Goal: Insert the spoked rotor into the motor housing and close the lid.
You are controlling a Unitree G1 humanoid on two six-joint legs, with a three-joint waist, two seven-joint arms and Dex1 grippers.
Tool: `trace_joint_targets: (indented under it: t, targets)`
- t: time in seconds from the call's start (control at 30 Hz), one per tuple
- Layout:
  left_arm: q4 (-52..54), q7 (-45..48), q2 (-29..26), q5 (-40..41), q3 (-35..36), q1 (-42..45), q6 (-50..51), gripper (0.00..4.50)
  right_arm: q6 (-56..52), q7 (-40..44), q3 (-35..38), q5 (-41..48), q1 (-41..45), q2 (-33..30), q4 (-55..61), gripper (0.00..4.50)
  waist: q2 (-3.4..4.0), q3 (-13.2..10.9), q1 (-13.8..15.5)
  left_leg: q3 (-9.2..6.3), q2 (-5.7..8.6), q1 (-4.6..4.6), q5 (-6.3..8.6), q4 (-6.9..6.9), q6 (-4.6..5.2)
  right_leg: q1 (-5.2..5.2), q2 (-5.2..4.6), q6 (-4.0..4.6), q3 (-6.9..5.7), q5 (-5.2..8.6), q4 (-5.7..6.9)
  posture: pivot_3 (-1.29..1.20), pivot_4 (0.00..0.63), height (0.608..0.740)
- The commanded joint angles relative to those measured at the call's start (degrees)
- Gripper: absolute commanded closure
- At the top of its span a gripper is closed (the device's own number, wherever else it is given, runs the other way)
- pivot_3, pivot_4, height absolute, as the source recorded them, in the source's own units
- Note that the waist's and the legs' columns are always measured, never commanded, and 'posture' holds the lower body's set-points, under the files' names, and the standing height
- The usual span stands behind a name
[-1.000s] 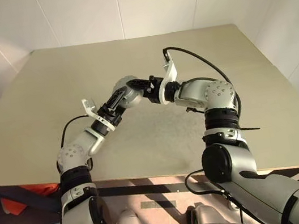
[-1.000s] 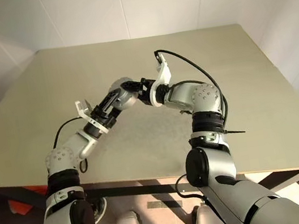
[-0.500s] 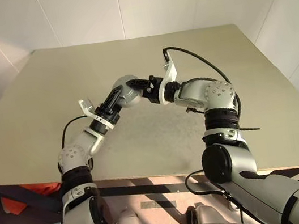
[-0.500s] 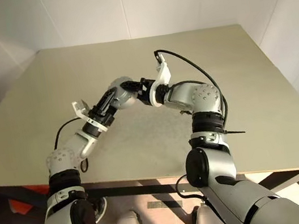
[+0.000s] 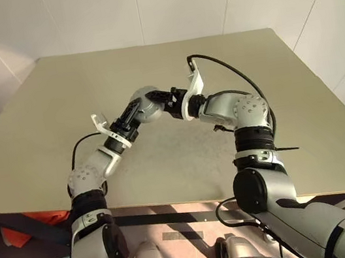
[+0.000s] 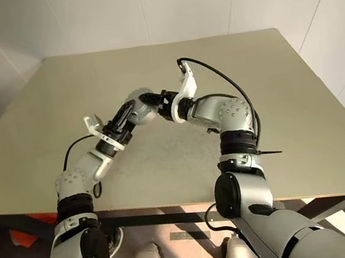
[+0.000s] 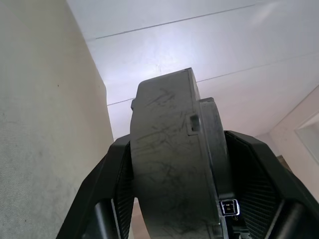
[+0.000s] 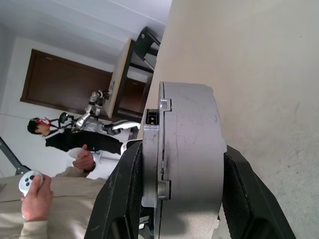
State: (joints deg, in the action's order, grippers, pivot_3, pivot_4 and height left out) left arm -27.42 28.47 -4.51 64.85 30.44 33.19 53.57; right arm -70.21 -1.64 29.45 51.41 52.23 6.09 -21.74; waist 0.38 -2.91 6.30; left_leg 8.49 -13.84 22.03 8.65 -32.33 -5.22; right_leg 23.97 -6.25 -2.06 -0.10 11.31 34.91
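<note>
A pale beige tabletop is set into a corner of white panelled walls. An orange object is seen on the floor beneath its near edge. A dark brown door is seen beyond.

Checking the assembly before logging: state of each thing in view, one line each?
Housing: held above the table between both grippers, edge-on in the wrist views; lid seated against it, seam visible.
Lid: on the housing, closed.
Left gripper: shut on the housing, a finger on each side.
Right gripper: shut on the housing.
Table: bare under the arms.
</note>
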Motion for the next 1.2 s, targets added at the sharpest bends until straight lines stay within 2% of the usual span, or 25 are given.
trace_joint_targets:
  t: [0.03, 0.23, 0.47, 0.7, 0.97, 1.2]
  targets:
    - [0.8, -1.22, -1.69, -2.38, -0.31, -0.47, -2.1, 2.13, 2.57, -0.02, -0.66, 0.28, 1.66, -0.44, 1.7, 2.44, 0.0, 0.0, 0.0, 0.0, 0.0, 0.0, 0.0, -0.01, 0.0, 0.0, 0.0, 0.0, 0.0, 0.0, 0.0, 0.0, 0.0, 0.74]
    - [1.06, -1.15, -1.62, -2.52, -0.82, -0.79, -2.38, 2.13, 3.75, 0.93, -2.04, -0.18, 1.39, -0.74, 1.42, 2.44, 0.0, 0.0, 0.0, -0.01, 0.0, 0.0, 0.0, -0.02, 0.0, -0.01, 0.0, 0.0, 0.0, -0.01, 0.01, 0.0, 0.0, 0.74]
    - [1.2, -1.11, -1.66, -2.89, -0.82, -0.93, -2.94, 2.13, 6.19, 0.83, -4.78, -3.19, 0.16, -1.27, 2.53, 0.07, -0.02, 0.01, -0.07, -0.02, 0.0, -0.01, 0.0, -0.06, 0.0, -0.03, 0.0, 0.0, 0.0, -0.01, 0.02, 0.0, 0.0, 0.74]
    - [1.7, -2.19, -2.72, -5.37, 1.52, -1.8, -8.94, 2.13, 12.78, 0.55, -5.9, -7.65, -0.67, -2.6, 0.32, 0.07, -0.03, 0.02, -0.05, -0.03, 0.0, 0.01, 0.0, -0.1, 0.0, -0.04, -0.01, -0.02, -0.01, -0.03, 0.02, 0.0, 0.0, 0.74]
    - [-0.78, -7.77, -6.95, -8.49, 6.76, -3.14, -17.33, 2.13, 14.28, 1.02, -6.08, -8.81, -0.94, -3.11, -1.04, 0.07, -0.05, 0.03, -0.53, -0.04, -0.01, -0.01, 0.0, -0.1, 0.01, -0.04, 0.0, -0.02, -0.01, -0.05, 0.03, 0.0, 0.0, 0.74]
    - [-5.19, -11.99, -8.53, -12.05, 7.8, -1.35, -21.65, 2.13, 14.96, 1.09, -6.44, -9.01, -0.69, -2.79, -1.69, 0.07, -0.19, 0.08, -0.02, -0.09, -0.01, 0.01, 0.0, -0.22, 0.0, -0.13, -0.01, -0.05, -0.03, -0.07, 0.04, 0.0, 0.0, 0.74]
